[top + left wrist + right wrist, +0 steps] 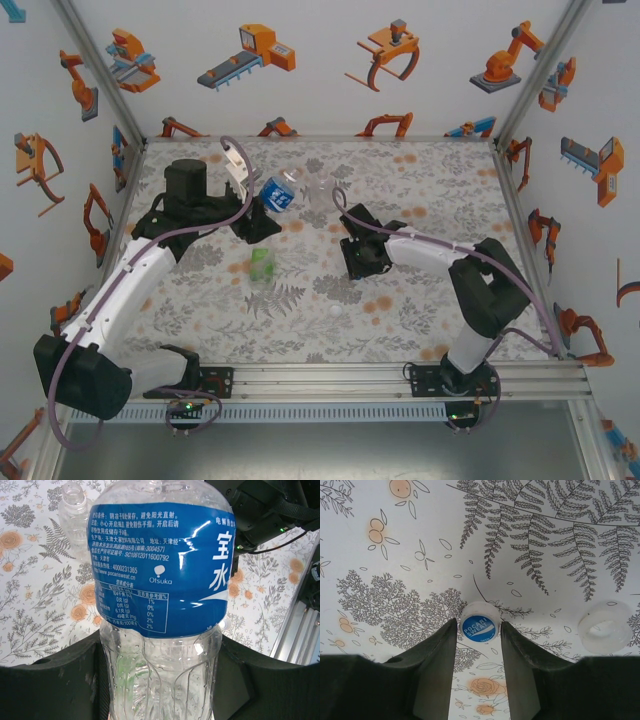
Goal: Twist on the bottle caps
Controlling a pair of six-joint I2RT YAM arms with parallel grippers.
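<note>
Clear thin plastic, empty by the look of it: all three bottles should be light and will dent if squeezed hard.

- Left gripper [160,685] is clamped on the lower body of the blue-label bottle [160,565], holding it off the bench [430,190] at about 11 o'clock from centre. Low grip is good, as the ribbed base is stiffer than the label zone. The neck is bare, with no cap on it.
- Plain bottle [74,510] stands at 12 o'clock with its neck open.
- Green bottle [262,263] lies on its side at 9 o'clock of the right gripper [358,256].
- Blue-top cap [479,627] sits on the bench between the right gripper's fingers [437,665]. They're at or near contact on both sides; can't tell if it's actually pinched yet.
- Second cap [605,627], open side up, lies at 7 o'clock of the first, well apart.

The caps are tiny, stiff and slick. My call: grip across the rim, keep the cap level, use light force. A tilted cap will likely cross-thread or pop out.
</note>
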